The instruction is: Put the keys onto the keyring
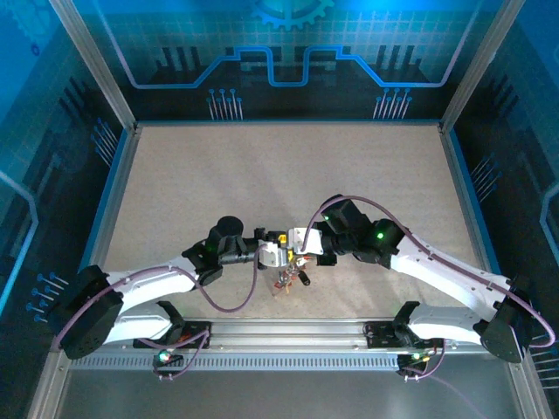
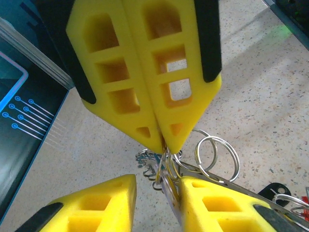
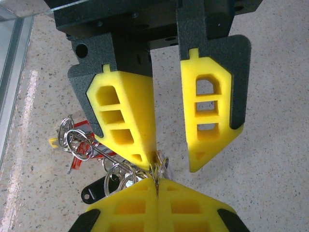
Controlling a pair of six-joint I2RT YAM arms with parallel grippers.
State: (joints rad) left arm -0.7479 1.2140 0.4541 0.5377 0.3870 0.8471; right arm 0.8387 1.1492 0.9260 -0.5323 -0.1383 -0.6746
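The two grippers meet tip to tip well above the table in the top view, left gripper [image 1: 272, 254] and right gripper [image 1: 298, 252]. My right gripper [image 3: 157, 182] is shut, pinching the keyring [image 3: 163, 165] and thin wire rings at its tips. In the left wrist view the keyring [image 2: 170, 187] shows edge-on. It rests against the right finger of my left gripper [image 2: 157, 186], whose jaws stand apart around it. Keys with red heads [image 3: 79, 151] and a yellow one [image 3: 52, 142] hang in a bundle [image 1: 289, 279] below, beside a black tag [image 3: 95, 191].
Loose split rings [image 2: 218, 153] and a straight metal bar [image 2: 251, 189] dangle from the bundle. The speckled beige table [image 1: 279, 175] stretches wide behind the grippers. A metal rail [image 1: 288, 336] runs along the near edge between the arm bases.
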